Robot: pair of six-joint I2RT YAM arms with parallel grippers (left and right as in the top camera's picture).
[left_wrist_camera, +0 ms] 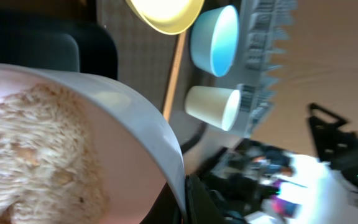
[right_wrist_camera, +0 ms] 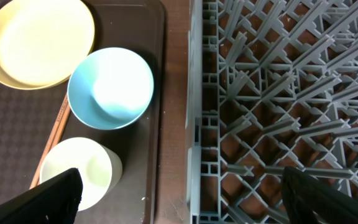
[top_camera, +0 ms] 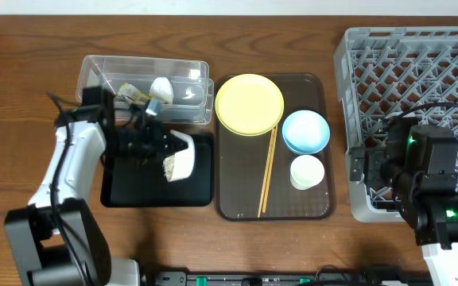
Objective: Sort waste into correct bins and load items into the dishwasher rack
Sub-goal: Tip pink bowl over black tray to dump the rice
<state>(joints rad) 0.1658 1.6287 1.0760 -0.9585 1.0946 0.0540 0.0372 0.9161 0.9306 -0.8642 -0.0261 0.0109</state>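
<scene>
One white bowl (top_camera: pixel 183 159) in left tool (top_camera: pixel 165 145)

On the brown serving tray (top_camera: pixel 241 179) the near-left part lies bare, bounded on its right by the chopsticks (top_camera: pixel 268 171). The yellow plate (top_camera: pixel 249 104) fills its far-left corner, and the light blue bowl (top_camera: pixel 305 131) and white cup (top_camera: pixel 307 172) take its right side. Beyond the tray the table (top_camera: pixel 277 44) is open wood. Left of the tray, the left gripper (top_camera: pixel 165 151), clamped on the tilted white bowl (top_camera: pixel 185 155), blocks the space above the black tray (top_camera: pixel 133 195). Right of the tray only a narrow gap separates it from the dishwasher rack (top_camera: pixel 420 63), whose near-left corner the right arm (top_camera: pixel 420 175) overhangs.
</scene>
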